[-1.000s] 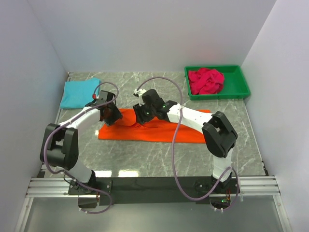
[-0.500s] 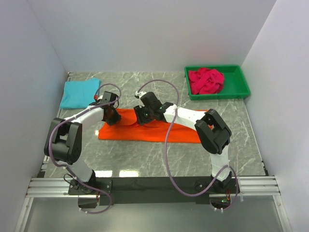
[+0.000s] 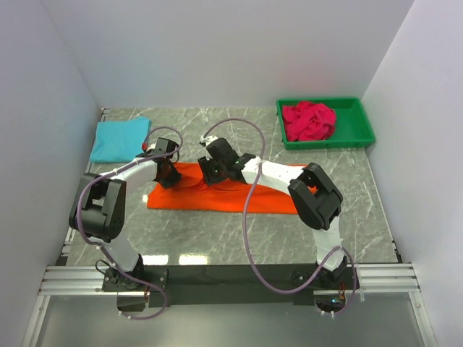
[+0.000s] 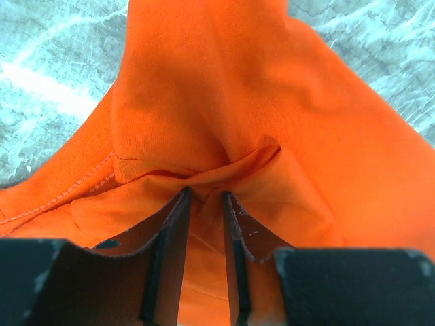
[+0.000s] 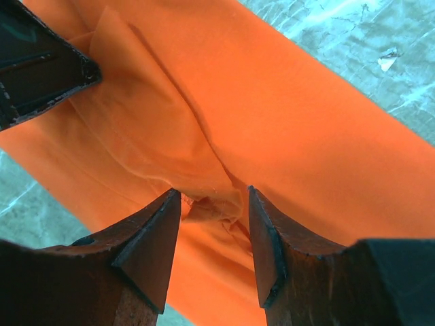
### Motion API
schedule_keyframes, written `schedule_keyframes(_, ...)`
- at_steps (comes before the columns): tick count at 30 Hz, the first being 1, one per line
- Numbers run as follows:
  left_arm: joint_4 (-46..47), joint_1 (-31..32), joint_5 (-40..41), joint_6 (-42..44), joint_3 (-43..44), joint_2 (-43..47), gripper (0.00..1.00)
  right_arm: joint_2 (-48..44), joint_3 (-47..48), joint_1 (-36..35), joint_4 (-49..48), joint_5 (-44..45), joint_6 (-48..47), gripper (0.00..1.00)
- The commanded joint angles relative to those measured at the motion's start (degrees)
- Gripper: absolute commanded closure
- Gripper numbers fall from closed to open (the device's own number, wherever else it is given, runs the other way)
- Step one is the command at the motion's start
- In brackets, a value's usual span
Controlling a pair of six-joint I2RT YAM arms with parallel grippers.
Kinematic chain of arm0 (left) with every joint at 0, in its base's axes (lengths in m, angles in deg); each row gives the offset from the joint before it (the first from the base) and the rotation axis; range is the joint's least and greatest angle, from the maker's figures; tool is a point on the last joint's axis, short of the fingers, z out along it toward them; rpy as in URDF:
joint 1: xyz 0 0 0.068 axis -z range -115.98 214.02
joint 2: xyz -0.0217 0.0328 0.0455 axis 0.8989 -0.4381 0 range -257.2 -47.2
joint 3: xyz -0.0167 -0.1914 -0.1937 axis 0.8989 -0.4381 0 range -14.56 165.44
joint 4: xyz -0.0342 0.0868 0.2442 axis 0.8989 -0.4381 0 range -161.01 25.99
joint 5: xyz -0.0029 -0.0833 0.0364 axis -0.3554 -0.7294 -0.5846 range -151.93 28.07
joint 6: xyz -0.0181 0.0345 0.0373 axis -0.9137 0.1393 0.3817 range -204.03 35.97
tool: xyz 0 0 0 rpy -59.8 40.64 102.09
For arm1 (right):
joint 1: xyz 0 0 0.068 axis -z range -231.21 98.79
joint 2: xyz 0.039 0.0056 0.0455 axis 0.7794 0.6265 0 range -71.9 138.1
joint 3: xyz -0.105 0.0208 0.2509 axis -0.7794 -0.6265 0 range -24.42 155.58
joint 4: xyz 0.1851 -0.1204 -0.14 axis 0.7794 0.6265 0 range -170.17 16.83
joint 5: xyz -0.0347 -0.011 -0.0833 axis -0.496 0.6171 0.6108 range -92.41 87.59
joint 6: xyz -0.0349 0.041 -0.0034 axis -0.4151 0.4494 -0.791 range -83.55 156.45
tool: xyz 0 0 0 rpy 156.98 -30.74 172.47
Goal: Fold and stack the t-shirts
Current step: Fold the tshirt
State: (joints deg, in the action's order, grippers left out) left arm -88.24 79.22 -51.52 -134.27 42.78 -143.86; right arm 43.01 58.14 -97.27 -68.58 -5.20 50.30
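The orange t-shirt (image 3: 249, 195) lies as a long flat strip across the middle of the table. My left gripper (image 3: 168, 173) is at its far left part, shut on a pinched fold of the orange cloth (image 4: 204, 102), jaws narrow (image 4: 205, 197). My right gripper (image 3: 210, 172) is a little to the right on the shirt's far edge, its jaws (image 5: 214, 197) part open around a fold of orange cloth (image 5: 306, 136). The turquoise t-shirt (image 3: 119, 139) lies folded at the far left. The crimson-pink t-shirt (image 3: 309, 121) sits crumpled in the bin.
The green plastic bin (image 3: 362, 119) stands at the far right corner. White walls close in the table on three sides. Grey marble tabletop (image 3: 217, 231) shows in front of the orange shirt.
Both grippers have moved slightly down, staying on the orange shirt. The shirt's far left edge is bunched a little more.
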Motion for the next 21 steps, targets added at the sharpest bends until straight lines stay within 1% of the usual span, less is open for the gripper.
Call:
schedule_keyframes(1, 1.20, 0.27, 1.19, 0.32, 0.05, -0.02, 0.69, 1.45, 3.22, -1.57, -1.22, 3.83, -0.22, 0.48)
schedule_keyframes(6, 0.94, 0.27, 1.36, 0.05, 0.05, -0.19, 0.69, 2.77, 5.32, -3.15, 0.00, 8.49, 0.13, 0.48)
schedule_keyframes(10, 0.94, 0.27, 1.54, -0.03, -0.12, -0.19, 0.70, 4.44, 7.52, -4.56, 2.55, 17.08, 1.27, 0.48)
schedule_keyframes(12, 0.85, 0.27, 1.80, -0.12, -0.21, -0.02, 0.71, 4.53, 8.14, -4.74, 4.31, 19.91, 2.41, 0.48)
schedule_keyframes(17, 0.59, 0.27, 2.07, -0.56, -0.30, -0.10, 0.71, 3.30, 7.09, -5.00, 6.68, 26.23, 3.99, 0.48)
schedule_keyframes(21, 0.50, 0.27, 2.15, -0.74, -0.30, -0.37, 0.71, 1.81, 5.68, -5.00, 8.52, 28.44, 4.52, 0.49)
